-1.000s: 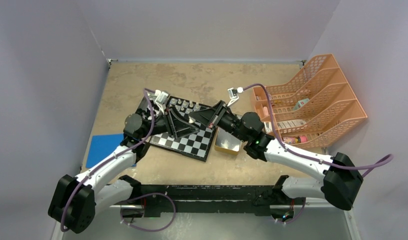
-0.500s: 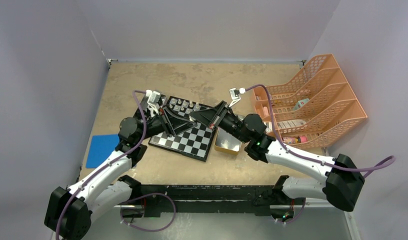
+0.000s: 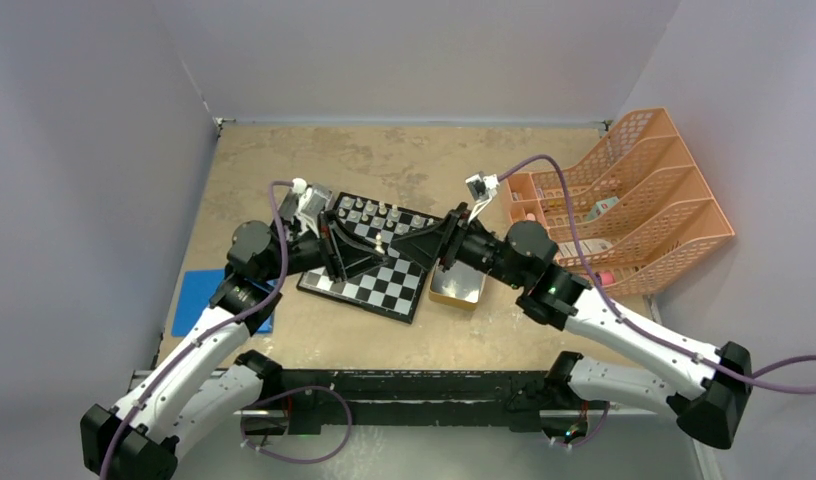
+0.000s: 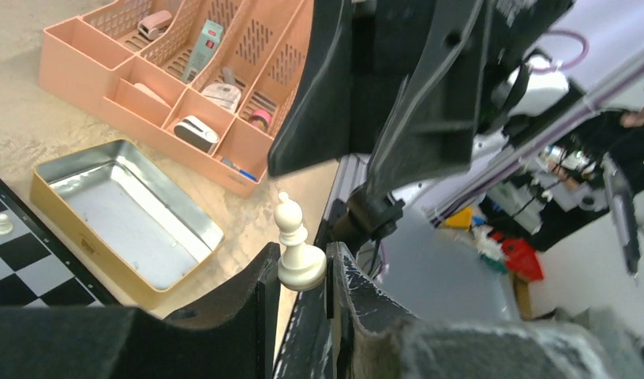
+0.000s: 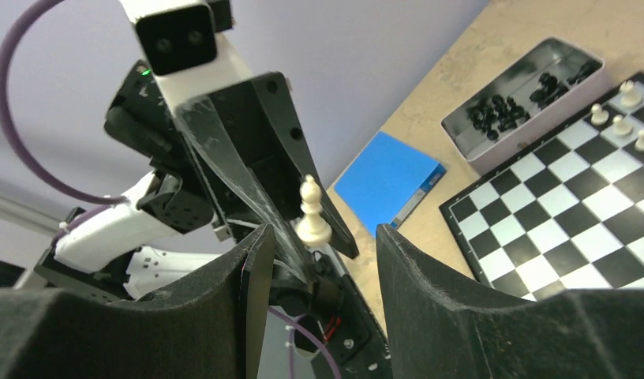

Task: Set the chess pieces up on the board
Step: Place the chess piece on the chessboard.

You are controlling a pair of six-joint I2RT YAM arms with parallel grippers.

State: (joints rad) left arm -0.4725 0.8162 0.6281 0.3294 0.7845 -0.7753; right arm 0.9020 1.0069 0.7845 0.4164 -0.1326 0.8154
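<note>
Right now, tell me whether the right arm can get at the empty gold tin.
Probably yes: the tin lies just under that arm, its claw is open, and nothing covers the tin.

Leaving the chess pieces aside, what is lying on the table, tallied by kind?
Chessboard: 1
Metal trays: 2 (one empty, one holding black pieces)
Orange rack: 1
Blue pad: 1
Total: 5

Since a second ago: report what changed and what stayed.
The bishop changed hands. The left gripper closed on it, then the right gripper opened, let go and drew back to the right. The board, the tin and the organiser stayed put.
</note>
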